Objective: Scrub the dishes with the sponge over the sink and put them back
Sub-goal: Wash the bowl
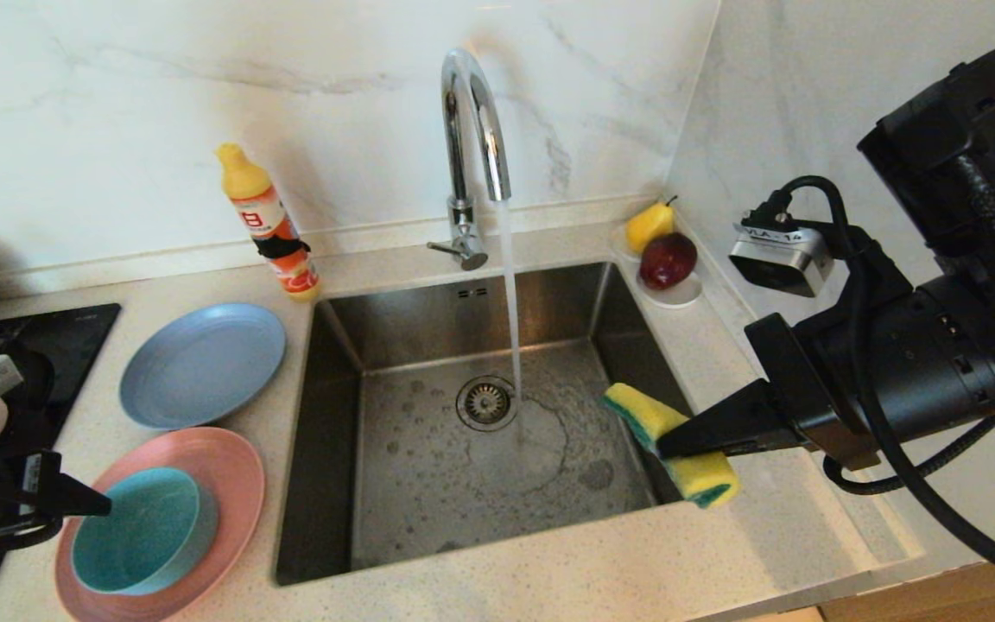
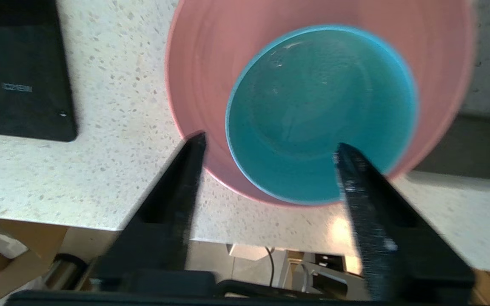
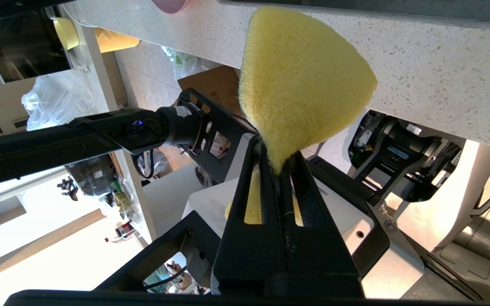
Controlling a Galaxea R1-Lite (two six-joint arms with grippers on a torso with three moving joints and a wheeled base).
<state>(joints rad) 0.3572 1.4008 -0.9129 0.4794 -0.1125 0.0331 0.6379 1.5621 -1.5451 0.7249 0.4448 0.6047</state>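
Pinching sponge (image 1: 674,446) in right jaws; teal bowl (image 2: 321,110) beyond spread left jaws.

The detergent bottle (image 1: 269,225) label seemingly shows a "B".

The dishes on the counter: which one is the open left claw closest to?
The teal bowl, sitting on the pink plate. The left gripper, fingers apart, is right at its rim. The grey-blue plate lies farther back, bare.

Black arms, tapered fingers (image 2: 177,199), apparently matte.
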